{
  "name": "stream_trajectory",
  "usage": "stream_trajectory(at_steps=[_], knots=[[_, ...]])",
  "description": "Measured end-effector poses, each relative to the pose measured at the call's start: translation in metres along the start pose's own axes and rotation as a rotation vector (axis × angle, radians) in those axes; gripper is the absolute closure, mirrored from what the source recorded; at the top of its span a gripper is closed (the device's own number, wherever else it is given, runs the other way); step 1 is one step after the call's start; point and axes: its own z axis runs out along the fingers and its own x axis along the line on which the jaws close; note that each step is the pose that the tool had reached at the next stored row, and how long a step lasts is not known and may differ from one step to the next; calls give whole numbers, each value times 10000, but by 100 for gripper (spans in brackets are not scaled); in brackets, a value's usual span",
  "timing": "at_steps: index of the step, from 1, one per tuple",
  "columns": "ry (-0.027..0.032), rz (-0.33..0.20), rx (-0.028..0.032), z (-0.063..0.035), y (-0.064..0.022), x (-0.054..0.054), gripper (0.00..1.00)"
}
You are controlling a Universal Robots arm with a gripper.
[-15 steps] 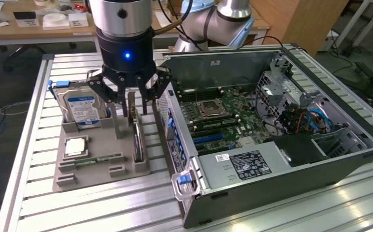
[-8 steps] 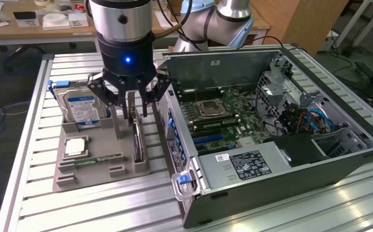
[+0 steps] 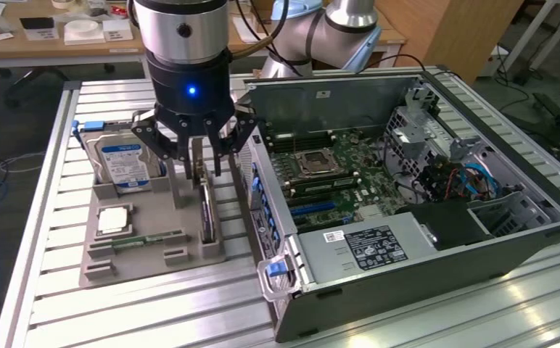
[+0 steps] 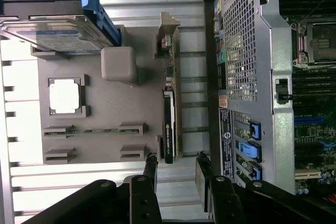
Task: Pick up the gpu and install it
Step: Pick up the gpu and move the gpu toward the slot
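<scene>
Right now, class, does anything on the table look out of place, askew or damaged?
Nothing stands out. The gpu stands on edge in its slot in the grey holder; hard drive, processor and memory stick sit in their own recesses. The gripper hangs over the gpu, jaws open.

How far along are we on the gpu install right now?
Done: nothing yet shows; the gpu stands on edge in the grey tray. In hand: the open claw hangs over the gpu, a finger on either side, not closed on it. Left: gripping, lifting and seating it in the open computer case.
</scene>
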Motion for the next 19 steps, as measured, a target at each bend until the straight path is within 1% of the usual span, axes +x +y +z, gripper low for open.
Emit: stream_trajectory(at_steps=[11, 15, 19], knots=[[-1, 0, -1, 9, 0, 0, 57], [0, 0, -1, 52, -2, 1, 57], [20, 1, 0, 107, -5, 2, 57]])
